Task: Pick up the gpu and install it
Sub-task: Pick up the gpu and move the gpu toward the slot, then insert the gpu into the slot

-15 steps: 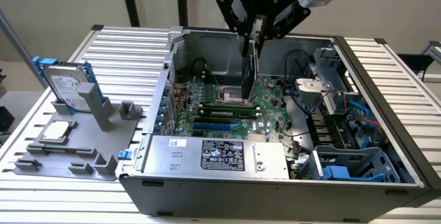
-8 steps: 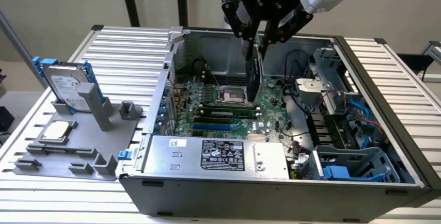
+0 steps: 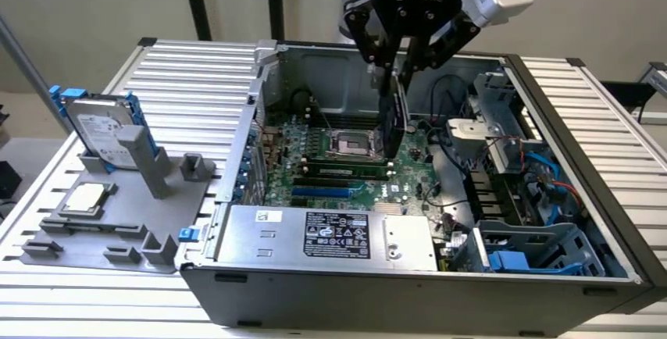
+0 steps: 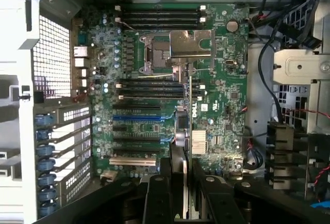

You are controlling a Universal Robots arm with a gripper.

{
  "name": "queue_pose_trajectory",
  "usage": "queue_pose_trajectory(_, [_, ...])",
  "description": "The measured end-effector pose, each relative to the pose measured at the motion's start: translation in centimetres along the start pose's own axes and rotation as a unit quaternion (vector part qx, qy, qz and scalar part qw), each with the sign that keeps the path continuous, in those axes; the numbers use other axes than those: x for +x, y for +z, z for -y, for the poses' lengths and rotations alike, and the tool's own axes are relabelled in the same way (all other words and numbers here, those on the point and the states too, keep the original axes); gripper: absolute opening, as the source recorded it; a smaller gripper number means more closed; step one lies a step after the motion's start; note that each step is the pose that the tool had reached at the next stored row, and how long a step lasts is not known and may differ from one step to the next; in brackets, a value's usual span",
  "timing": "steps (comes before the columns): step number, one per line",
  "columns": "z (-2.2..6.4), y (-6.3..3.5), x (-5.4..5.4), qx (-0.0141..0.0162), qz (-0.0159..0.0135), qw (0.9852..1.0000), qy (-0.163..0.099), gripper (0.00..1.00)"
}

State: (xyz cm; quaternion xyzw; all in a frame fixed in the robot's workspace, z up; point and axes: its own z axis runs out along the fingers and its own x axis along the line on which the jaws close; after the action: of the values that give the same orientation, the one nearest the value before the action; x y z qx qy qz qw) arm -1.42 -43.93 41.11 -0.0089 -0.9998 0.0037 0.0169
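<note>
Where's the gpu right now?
The gpu hangs on edge in the gripper inside the case, over the motherboard, at the exterior view's right of the CPU socket.

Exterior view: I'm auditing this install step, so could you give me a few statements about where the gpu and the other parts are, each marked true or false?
1. The gripper holds the gpu on edge over the motherboard inside the open case. True.
2. The hard drive lies inside the case. False: it stands upright in the gray fixture outside the case, at the exterior view's left.
3. The CPU chip lies flat on the gray fixture. True.
4. The gpu sits in the blue slot. False: that slot is bare, and the card is clamped between the gripper's fingers.
</note>
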Motion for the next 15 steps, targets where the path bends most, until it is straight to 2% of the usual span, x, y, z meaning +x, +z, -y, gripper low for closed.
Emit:
queue_pose_trajectory(4, [-0.01, 0.11, -0.71, 0.0003, 0.0004, 1.0000, -0.006, 0.27])
queue_pose_trajectory(15, [-0.01, 0.12, -0.76, 0.0004, 0.0002, 1.0000, -0.006, 0.27])
